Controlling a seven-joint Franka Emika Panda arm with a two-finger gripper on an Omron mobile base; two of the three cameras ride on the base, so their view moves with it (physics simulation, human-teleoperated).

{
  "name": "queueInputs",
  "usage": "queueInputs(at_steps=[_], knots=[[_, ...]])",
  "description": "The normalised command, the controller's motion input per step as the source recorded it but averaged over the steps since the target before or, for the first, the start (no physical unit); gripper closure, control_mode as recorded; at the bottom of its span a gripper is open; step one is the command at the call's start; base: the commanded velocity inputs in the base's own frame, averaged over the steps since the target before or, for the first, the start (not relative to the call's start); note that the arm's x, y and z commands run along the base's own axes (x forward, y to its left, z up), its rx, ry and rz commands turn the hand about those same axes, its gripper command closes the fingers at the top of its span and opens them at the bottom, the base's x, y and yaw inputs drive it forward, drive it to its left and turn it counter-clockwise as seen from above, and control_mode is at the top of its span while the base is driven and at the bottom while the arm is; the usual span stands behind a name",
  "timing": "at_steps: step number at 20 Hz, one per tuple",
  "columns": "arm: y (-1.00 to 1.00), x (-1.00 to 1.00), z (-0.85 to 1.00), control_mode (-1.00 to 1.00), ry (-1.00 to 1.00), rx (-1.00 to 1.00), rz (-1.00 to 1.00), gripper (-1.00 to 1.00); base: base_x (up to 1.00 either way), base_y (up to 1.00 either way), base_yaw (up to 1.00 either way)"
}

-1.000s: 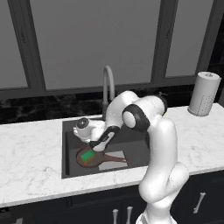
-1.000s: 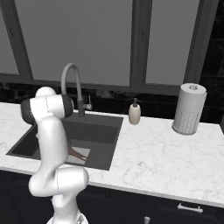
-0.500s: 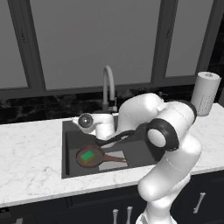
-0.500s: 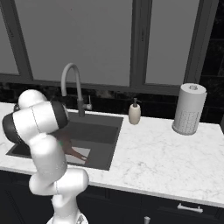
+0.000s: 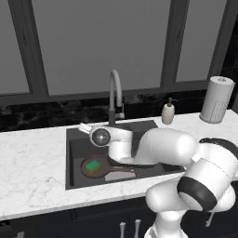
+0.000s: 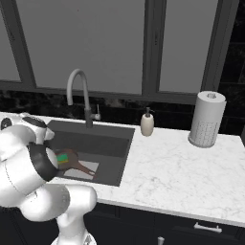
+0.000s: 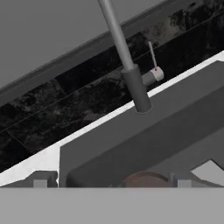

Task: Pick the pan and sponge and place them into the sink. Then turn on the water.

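1. Sink (image 5: 74,139): a dark basin set in the white counter (image 5: 32,162), spreading beneath and ahead of the jaws, with its long axis running along the counter edge.
2. Faucet (image 5: 114,95): stands upright on the sink's far rim, ahead of the jaws, its spout arching over the basin and its thin lever (image 7: 152,56) sticking up on one side.
3. Pan (image 5: 95,166): lies flat on the sink bottom just below the jaws, its long handle pointing across a light patch toward the basin's right end.
4. Sponge (image 5: 94,166): lies green side up inside the pan.
5. Gripper (image 7: 111,183): jaws spread wide and hold nothing.
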Motion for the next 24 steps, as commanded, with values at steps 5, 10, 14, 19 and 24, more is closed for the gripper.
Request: queueInputs(at_steps=[5,10,14,19,24], knots=[[-0.28,-0.61,0.56,-1.0,-0.31,0.01,0.05,-1.0,0.0,0.0,0.0],[-0.35,-0.36,0.58,-1.0,-0.17,0.03,0.08,-1.0,0.0,0.0,0.0],[-0.48,-0.02,0.61,-1.0,-0.01,0.08,0.08,-1.0,0.0,0.0,0.0],[-0.53,-0.02,0.59,-1.0,0.03,0.19,0.1,-1.0,0.0,0.0,0.0],[-0.51,-0.17,0.55,-1.0,0.04,0.23,0.09,-1.0,0.0,0.0,0.0]])
